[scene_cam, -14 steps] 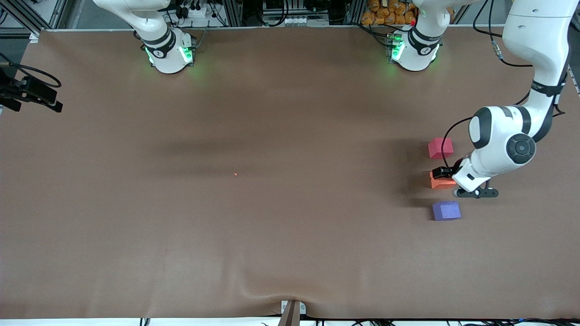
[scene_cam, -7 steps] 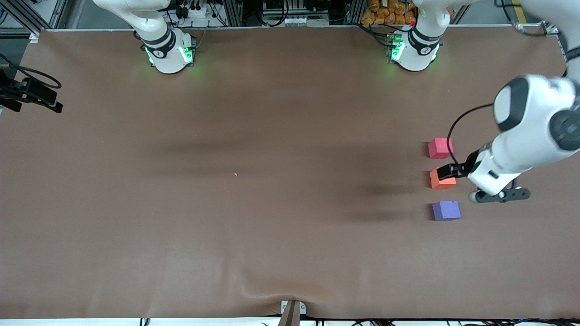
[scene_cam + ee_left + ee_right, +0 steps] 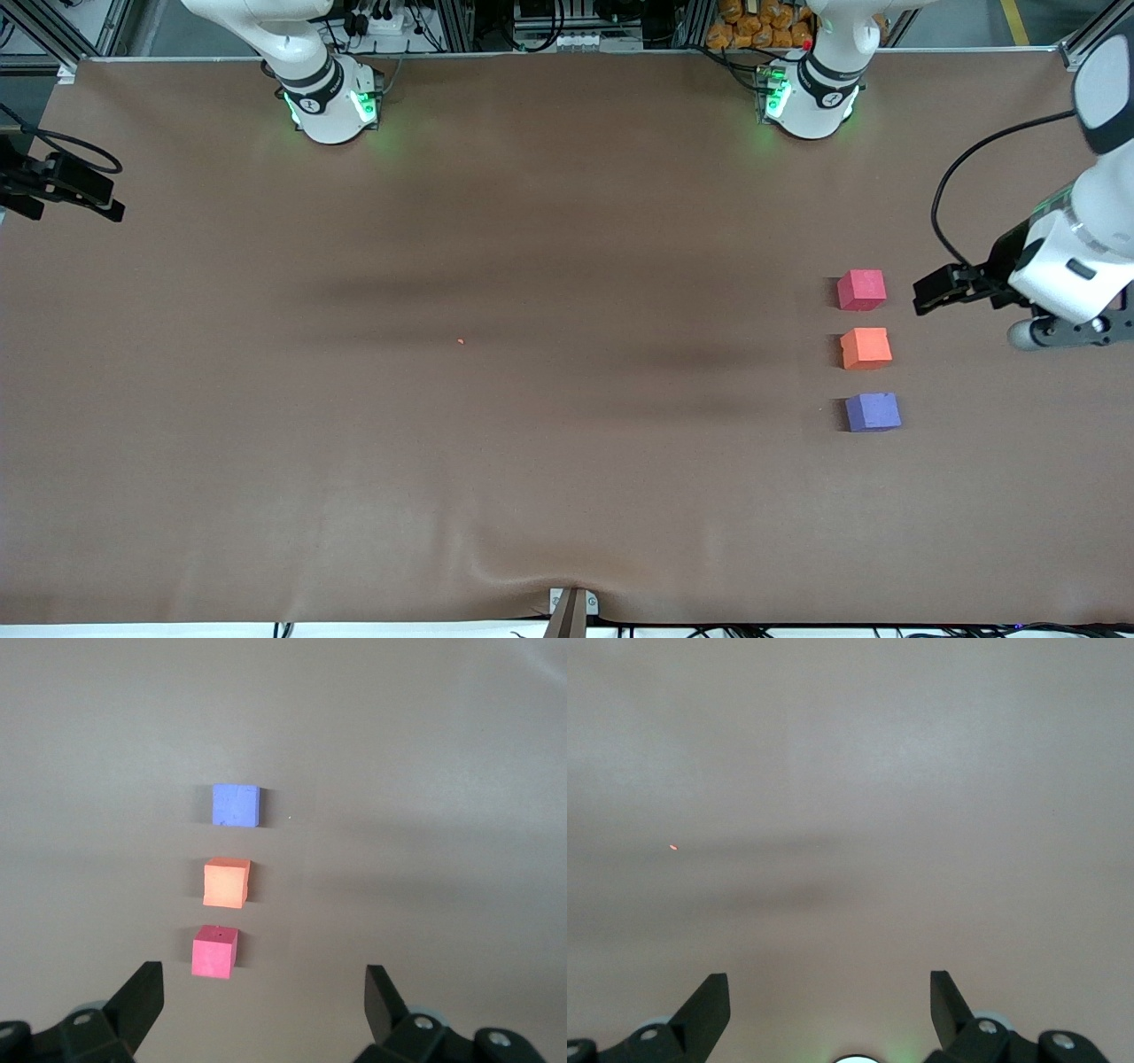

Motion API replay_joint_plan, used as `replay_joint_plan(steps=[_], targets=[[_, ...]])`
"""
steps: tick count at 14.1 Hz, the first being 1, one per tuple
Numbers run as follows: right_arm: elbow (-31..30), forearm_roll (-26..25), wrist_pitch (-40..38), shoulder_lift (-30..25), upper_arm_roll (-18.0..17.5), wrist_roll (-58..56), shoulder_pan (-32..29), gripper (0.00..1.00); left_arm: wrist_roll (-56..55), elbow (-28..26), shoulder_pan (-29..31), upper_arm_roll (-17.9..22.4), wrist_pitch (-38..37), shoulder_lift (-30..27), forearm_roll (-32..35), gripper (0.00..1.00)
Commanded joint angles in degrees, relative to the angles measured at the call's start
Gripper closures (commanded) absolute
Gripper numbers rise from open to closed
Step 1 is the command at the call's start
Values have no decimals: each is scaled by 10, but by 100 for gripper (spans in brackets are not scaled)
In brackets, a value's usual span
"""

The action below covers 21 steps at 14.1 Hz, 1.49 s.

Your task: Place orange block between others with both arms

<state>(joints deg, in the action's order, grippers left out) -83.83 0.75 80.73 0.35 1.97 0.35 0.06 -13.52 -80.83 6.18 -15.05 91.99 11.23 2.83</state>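
Note:
Three small cubes stand in a row on the brown table toward the left arm's end. The orange block (image 3: 866, 347) (image 3: 226, 883) sits between the red-pink cube (image 3: 861, 290) (image 3: 214, 951), farther from the front camera, and the purple cube (image 3: 873, 412) (image 3: 236, 805), nearer to it. My left gripper (image 3: 928, 298) (image 3: 264, 992) hangs open and empty in the air, off to the side of the red-pink cube toward the table's end. The right gripper (image 3: 830, 997) is open and empty above bare table; it shows at the edge of the front view.
A tiny orange speck (image 3: 461, 341) (image 3: 673, 848) lies mid-table. The black right gripper (image 3: 62, 182) juts in at the right arm's end. A metal bracket (image 3: 571, 607) sits at the table edge nearest the front camera. Both arm bases glow green.
The left gripper has risen and drawn back from the orange block toward the table's end, leaving the block standing between the other two. The right arm has not moved.

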Motion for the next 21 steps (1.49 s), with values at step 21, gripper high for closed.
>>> replay_joint_plan(steps=[21], targets=[[-5,1,3,-5,5,8,16,0,62,-77,-116,148,-110,-188,-25,0]])
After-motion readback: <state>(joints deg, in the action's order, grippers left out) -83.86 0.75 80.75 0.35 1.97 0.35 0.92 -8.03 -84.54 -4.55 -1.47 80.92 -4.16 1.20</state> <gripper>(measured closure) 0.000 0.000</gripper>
